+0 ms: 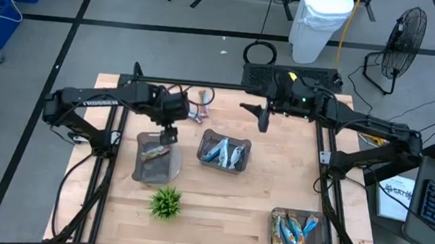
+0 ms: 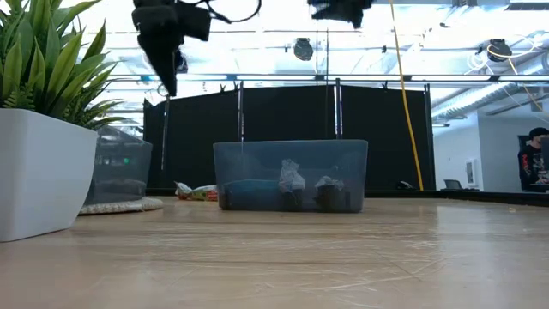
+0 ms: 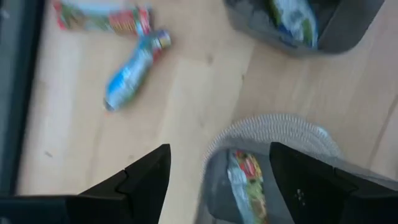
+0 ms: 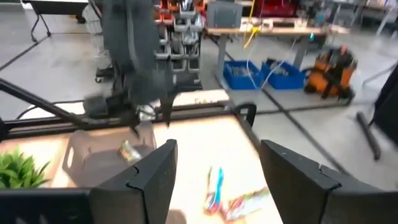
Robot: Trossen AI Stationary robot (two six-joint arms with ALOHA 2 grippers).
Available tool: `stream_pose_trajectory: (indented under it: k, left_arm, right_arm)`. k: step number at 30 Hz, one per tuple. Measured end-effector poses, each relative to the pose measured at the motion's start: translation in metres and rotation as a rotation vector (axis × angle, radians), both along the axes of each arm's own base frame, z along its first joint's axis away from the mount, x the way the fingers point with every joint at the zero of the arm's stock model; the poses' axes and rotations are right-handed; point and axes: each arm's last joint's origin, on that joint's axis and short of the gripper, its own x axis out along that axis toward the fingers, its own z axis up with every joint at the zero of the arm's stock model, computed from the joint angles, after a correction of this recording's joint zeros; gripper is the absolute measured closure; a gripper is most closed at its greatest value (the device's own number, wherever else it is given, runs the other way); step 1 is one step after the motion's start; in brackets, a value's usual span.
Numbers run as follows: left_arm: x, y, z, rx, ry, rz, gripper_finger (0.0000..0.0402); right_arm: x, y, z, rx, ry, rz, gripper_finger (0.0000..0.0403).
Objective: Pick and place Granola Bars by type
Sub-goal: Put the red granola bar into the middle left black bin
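Two loose granola bars lie flat on the table's far side: a blue one [image 3: 134, 68] and a red-and-green one [image 3: 99, 18]. The left grey tray [image 1: 140, 171] holds a red-and-green bar [image 3: 245, 180]. The middle tray [image 1: 205, 141] holds several blue bars [image 1: 223, 152]. The near right tray [image 1: 273, 236] holds blue-and-orange bars [image 1: 296, 230]. My left gripper [image 3: 217, 162] hangs open above the left tray's far end, pointing down, nothing between its fingers. My right gripper [image 4: 217, 155] is open and high over the table's far side, pointing level toward the left.
A small green plant [image 1: 166, 203] in a white pot [image 2: 43, 172] stands near the front edge, just in front of the left tray. A round woven mat [image 3: 280, 124] lies under that tray. Bare wood lies between the trays and along the near middle.
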Motion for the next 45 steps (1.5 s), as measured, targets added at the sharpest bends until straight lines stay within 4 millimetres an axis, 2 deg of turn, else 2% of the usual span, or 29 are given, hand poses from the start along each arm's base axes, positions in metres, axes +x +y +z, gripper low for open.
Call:
stream_pose_trajectory:
  k: [6, 11, 17, 22, 32, 37, 45]
  left_arm:
    - [0.001, 0.012, 0.019, 0.074, -0.042, -0.108, 0.0139]
    - [-0.004, 0.031, 0.021, 0.096, -0.035, -0.097, 0.0136]
    - [-0.009, 0.049, 0.022, 0.102, -0.042, -0.119, 0.0137]
    - [-0.011, 0.065, 0.022, 0.134, -0.081, -0.152, 0.0143]
    - [-0.016, 0.095, 0.023, 0.156, -0.166, -0.121, 0.0144]
    - [-0.016, 0.099, 0.024, 0.169, -0.171, -0.133, 0.0144]
    - [-0.018, 0.102, 0.023, 0.16, -0.181, -0.147, 0.0144]
  right_arm:
    - [-0.022, 0.008, -0.04, 0.067, -0.005, -0.004, 0.0187]
    - [-0.046, 0.023, -0.072, 0.177, -0.134, 0.122, 0.0184]
    - [-0.074, 0.039, -0.112, 0.324, -0.294, 0.158, 0.0186]
    - [-0.088, 0.048, -0.135, 0.362, -0.356, 0.127, 0.0186]
    - [-0.105, 0.061, -0.156, 0.291, -0.402, 0.104, 0.0183]
    - [-0.118, 0.062, -0.165, 0.265, -0.497, 0.096, 0.0187]
    - [-0.133, 0.058, -0.183, 0.263, -0.541, -0.053, 0.0182]
